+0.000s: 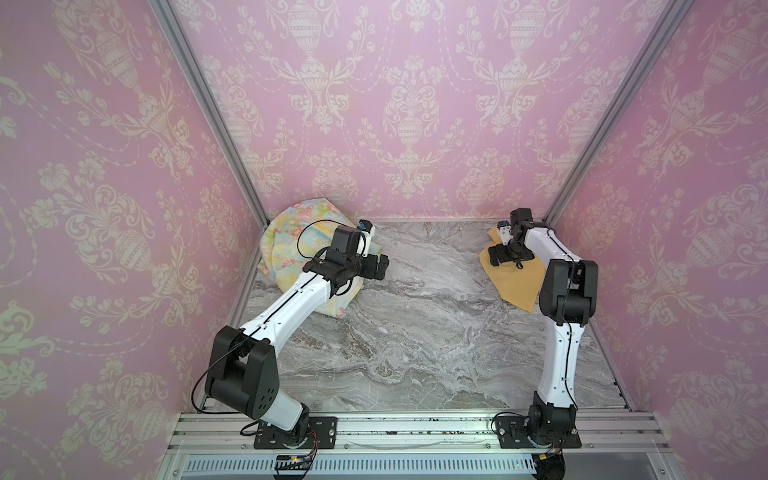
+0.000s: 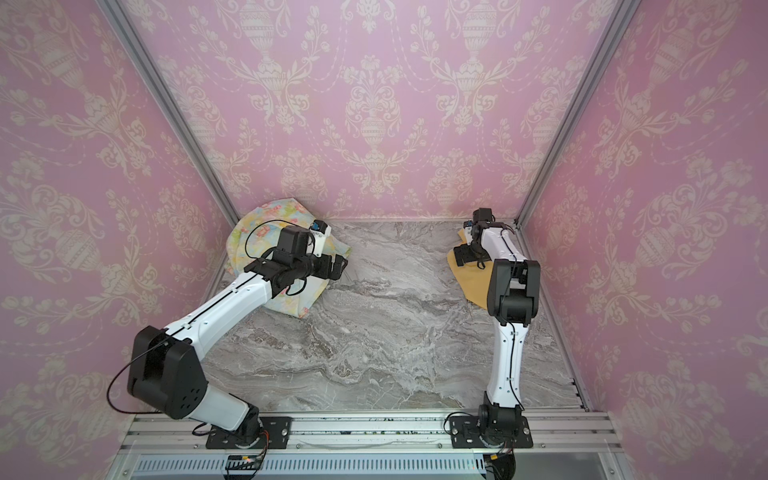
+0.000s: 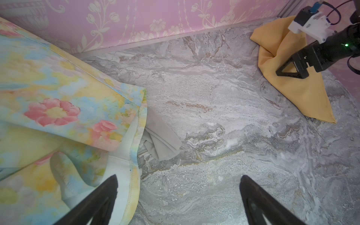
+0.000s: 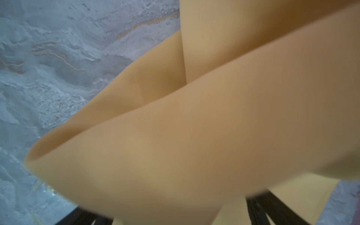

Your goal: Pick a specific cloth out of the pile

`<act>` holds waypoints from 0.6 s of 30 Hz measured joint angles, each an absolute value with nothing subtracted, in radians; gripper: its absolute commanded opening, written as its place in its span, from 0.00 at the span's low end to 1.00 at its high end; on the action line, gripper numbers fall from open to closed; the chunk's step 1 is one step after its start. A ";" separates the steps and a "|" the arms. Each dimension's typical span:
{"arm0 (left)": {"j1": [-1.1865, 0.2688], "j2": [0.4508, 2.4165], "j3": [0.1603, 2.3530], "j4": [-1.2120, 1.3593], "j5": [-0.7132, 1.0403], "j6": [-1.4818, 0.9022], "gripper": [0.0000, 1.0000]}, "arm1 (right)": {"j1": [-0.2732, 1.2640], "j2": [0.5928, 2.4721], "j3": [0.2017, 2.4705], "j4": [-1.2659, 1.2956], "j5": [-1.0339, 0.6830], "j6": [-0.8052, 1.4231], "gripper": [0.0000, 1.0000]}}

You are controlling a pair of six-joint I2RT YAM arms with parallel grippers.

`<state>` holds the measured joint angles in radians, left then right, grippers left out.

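Left wrist view: right pincer (image 3: 286, 70) spread wide, touching the cloth (image 3: 303, 91); left pincer (image 3: 179, 187), likewise gaping, and the pile (image 3: 54, 97) both well apart from that cloth.

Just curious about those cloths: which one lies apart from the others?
The plain mustard-yellow cloth, by the right gripper. The flowered cloth and the grey cloth tucked under it lie together by the left gripper.
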<state>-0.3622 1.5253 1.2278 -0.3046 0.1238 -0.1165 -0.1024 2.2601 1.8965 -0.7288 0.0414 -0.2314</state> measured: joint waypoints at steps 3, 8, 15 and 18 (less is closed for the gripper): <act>-0.347 1.501 1.229 -0.304 0.100 -0.117 0.99 | -0.102 2.145 1.823 -0.683 0.041 -0.204 1.00; -0.330 1.422 1.229 -0.304 0.055 -0.121 0.99 | -0.097 1.932 1.732 -0.582 0.010 -0.138 1.00; -0.310 1.299 1.208 -0.293 0.010 -0.137 0.99 | -0.059 1.661 1.517 -0.417 -0.048 -0.057 1.00; -0.292 1.244 1.170 -0.284 -0.014 -0.148 0.99 | -0.024 1.548 1.392 -0.352 -0.059 -0.032 1.00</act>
